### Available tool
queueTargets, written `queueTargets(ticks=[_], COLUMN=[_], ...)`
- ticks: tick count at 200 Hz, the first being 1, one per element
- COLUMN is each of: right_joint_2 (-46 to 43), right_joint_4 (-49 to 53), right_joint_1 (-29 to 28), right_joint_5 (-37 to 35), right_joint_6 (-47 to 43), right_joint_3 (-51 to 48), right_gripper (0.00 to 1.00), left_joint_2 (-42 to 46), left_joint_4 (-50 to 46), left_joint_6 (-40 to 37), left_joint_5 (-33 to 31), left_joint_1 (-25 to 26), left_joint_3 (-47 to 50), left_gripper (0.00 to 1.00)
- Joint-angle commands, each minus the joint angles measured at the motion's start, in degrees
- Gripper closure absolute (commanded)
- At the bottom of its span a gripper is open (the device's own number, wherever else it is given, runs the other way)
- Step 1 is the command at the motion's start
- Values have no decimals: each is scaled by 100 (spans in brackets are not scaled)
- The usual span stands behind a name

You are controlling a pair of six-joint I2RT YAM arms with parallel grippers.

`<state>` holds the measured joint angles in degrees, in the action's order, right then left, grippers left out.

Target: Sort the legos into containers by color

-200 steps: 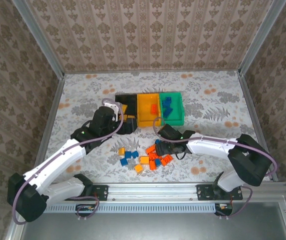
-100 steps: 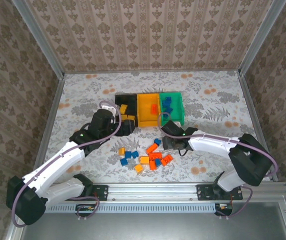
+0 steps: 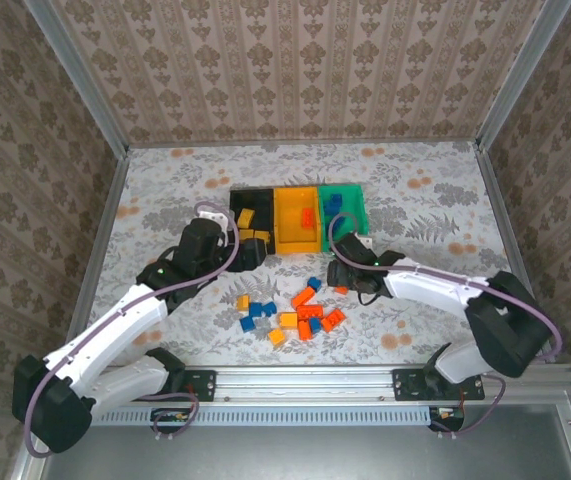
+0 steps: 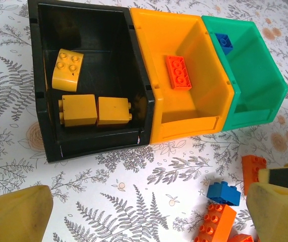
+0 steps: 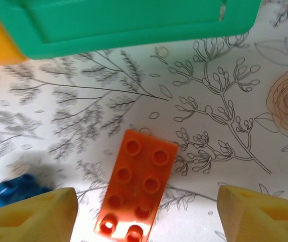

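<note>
Seen from above, three joined bins stand in a row: black bin (image 3: pixel 237 200), yellow-orange bin (image 3: pixel 295 240), green bin (image 3: pixel 358 212). The loose legos (image 3: pixel 290 312) lie on the table (image 3: pixel 445 200) at 6 o'clock from them. The left gripper (image 4: pixel 144 212) hangs before the black bin, jaws wide apart and empty – three yellow bricks (image 4: pixel 80 108) lie inside this bin. The right gripper (image 5: pixel 149 212) has its jaws apart on either side of a red-orange brick (image 5: pixel 136 186) lying flat – not closed on it, with a blue brick (image 5: pixel 7 194) at 9 o'clock

Bright, even light — soft shadows, nearest foreground in wrist views blurred.
</note>
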<state>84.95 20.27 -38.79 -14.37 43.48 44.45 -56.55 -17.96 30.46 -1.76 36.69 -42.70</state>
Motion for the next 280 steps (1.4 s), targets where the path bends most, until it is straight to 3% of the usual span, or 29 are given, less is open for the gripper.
queueTargets(ticks=[1,54,94,131,155,240,280], right_joint_2=[351,682,190,-821,-925,2215,3264], right_joint_4=[-43,97,130,487,497,412,943], right_joint_1=[55,276,509,600,583,253,257], right_joint_5=[128,87,120,195,545,787,208], right_joint_6=[134,-13,-412,-1112,-1394,-1778,-1655], right_joint_3=[139,-17,-235,141,804,4092,5268], right_gripper=[29,52,72,77,77,74,70], left_joint_2=[169,214,233,258,369,693,346], left_joint_4=[-87,-64,-19,16,20,-534,-955], left_joint_6=[96,136,231,321,303,342,290], left_joint_5=[-65,-105,50,329,317,617,648], left_joint_1=[-30,-78,-250,-544,-583,-893,-964], left_joint_3=[128,185,271,351,415,450,475], left_gripper=[0,0,0,0,0,2,9])
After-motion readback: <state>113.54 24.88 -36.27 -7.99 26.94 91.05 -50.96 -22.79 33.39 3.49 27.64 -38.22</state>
